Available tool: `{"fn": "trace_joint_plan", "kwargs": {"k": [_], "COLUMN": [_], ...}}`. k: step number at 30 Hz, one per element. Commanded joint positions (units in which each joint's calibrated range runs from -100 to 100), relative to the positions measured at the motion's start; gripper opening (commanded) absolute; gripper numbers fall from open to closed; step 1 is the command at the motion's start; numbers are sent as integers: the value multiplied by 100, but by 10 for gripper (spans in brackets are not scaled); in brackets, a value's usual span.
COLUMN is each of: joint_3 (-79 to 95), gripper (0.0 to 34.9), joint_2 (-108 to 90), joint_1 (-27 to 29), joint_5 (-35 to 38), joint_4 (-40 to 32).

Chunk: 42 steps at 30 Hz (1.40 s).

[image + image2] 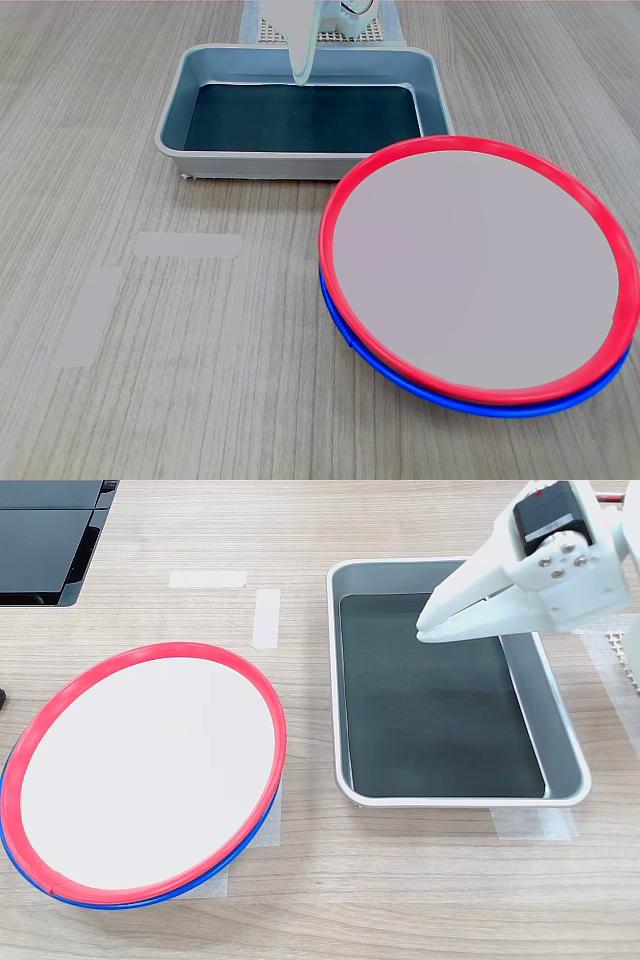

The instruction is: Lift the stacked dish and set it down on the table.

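Two plates sit stacked at lower left of the second exterior view — the red-rimmed dish point(145, 770) on the blue-rimmed plate point(235, 852), on the table point(400, 880). I note my gripper point(422, 630), upper right over the tray point(570, 770) — jaws together, empty.

Black panelled furniture point(45, 535), top-left corner.

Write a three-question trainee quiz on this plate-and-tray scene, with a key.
1. True or false: the red-rimmed plate lies on top of the blue-rimmed plate.
2. What does the pincer hang over in the second exterior view: A the plates, B the grey tray, C the tape strips?
3. Fill in: the pincer holds ____.

Key:
1. True.
2. B.
3. Nothing; its fingers look closed and nothing is between them.
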Motion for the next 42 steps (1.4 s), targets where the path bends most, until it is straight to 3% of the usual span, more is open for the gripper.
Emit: {"fn": "trace_joint_plan", "kwargs": {"k": [1, 36, 42], "joint_3": [0, 0, -36], "gripper": [3, 3, 3], "joint_2": [-26, -26, 0], "joint_1": [5, 5, -513], "joint_5": [10, 15, 386], "joint_4": [11, 11, 209]}}
